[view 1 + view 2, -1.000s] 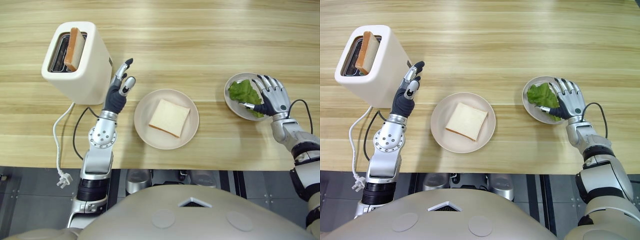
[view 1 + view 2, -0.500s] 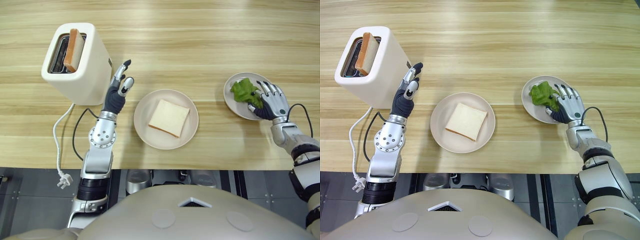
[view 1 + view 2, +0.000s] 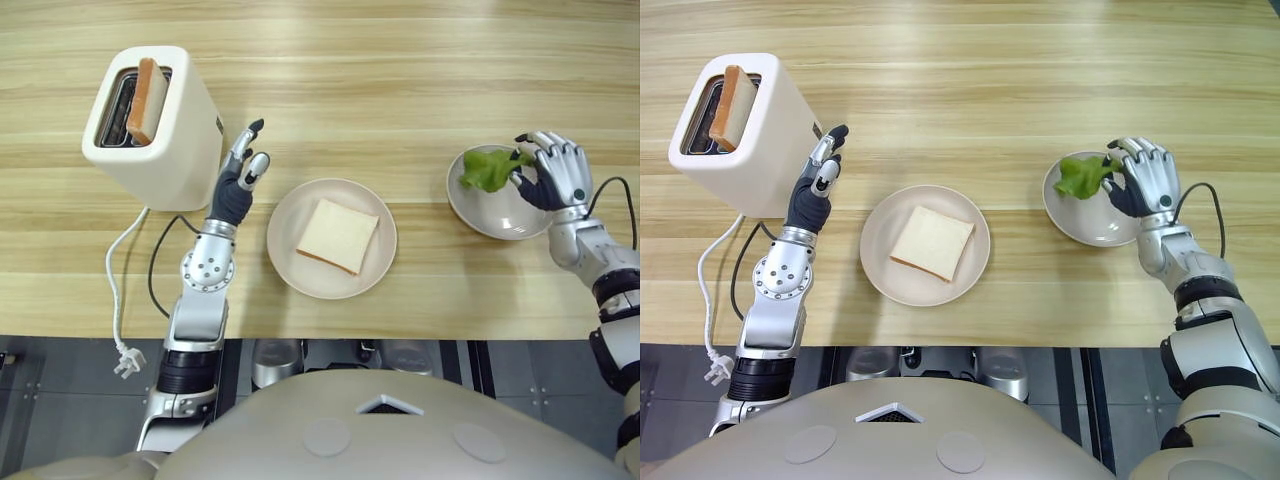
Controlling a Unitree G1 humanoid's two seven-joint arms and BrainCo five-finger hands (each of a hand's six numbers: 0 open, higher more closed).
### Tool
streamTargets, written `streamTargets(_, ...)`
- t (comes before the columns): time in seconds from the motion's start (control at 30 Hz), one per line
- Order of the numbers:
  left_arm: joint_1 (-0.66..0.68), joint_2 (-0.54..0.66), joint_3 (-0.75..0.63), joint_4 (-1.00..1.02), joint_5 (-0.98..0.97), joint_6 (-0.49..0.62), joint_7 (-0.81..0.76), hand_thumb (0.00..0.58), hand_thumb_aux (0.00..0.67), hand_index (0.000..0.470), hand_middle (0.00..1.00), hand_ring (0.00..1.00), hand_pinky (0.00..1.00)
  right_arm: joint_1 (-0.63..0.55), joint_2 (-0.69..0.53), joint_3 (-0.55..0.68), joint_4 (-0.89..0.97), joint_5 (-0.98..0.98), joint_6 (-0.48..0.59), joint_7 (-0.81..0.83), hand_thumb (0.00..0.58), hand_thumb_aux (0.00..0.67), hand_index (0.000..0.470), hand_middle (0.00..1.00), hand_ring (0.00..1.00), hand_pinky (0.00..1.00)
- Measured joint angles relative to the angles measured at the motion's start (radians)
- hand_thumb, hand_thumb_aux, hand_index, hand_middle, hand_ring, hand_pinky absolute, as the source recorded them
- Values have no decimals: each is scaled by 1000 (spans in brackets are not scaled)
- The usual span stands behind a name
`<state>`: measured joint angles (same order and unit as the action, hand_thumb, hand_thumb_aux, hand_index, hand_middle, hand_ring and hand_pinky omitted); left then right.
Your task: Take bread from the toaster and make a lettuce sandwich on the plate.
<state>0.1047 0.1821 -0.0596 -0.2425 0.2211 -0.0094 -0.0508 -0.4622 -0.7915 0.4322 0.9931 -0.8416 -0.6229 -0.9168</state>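
Lettuce [image 3: 485, 168] hangs pinched in the right hand [image 3: 555, 178] over the small bowl's [image 3: 495, 218] far rim; the bread slice [image 3: 338, 235] on the plate [image 3: 285, 265] lies to its left, slightly nearer.

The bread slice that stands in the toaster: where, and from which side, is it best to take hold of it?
Grip the top of the bread slice, which sticks out of the toaster slot, coming from above. It stands on edge and the toaster hides its lower part, so pinching the two flat faces probably works best.
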Motion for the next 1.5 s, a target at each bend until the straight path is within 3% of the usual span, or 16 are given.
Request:
streamTargets(0.23, -86, 36, 113, -13, -47, -21, 3, 0, 0, 0, 0, 0, 0, 19, 89, -5, -425, -3, -35, 119, 580, 670, 460, 1000, 1000, 1000)
streamTargets(0.37, -150, 90, 206, -40, -75, -22, 10, 0, 0, 0, 0, 0, 0, 27, 166, 21, -537, -22, -39, 188, 580, 670, 460, 1000, 1000, 1000)
streamTargets(0.6, -239, 192, 328, -50, -77, -31, 17, 0, 0, 0, 0, 0, 0, -27, 313, 132, -452, -123, -61, 220, 580, 670, 460, 1000, 1000, 1000)
streamTargets(0.93, -246, 265, 442, -68, -88, -44, 20, 0, 0, 0, 0, 0, 0, -48, 376, 227, -352, -200, -87, 208, 580, 670, 460, 1000, 1000, 1000)
streamTargets(1.0, -241, 265, 457, -57, -100, -48, 20, 0, 0, 0, 0, 0, 0, -47, 373, 231, -347, -200, -97, 209, 554, 528, 363, 596, 596, 596)
streamTargets(1.03, -237, 265, 460, -48, -106, -49, 20, 0, 0, 0, 0, 0, 0, -45, 370, 231, -344, -198, -103, 211, 554, 528, 363, 596, 596, 596)
streamTargets(1.07, -230, 265, 462, -44, -109, -49, 20, 0, 0, 0, 0, 0, 0, -40, 365, 231, -344, -198, -109, 215, 0, 0, 0, 0, 0, 0)
streamTargets(1.5, -205, 277, 515, -8, -178, -33, 1, 0, 0, 0, 0, 0, 0, -1, 246, 127, -445, -139, -102, 250, 0, 0, 0, 0, 0, 0)
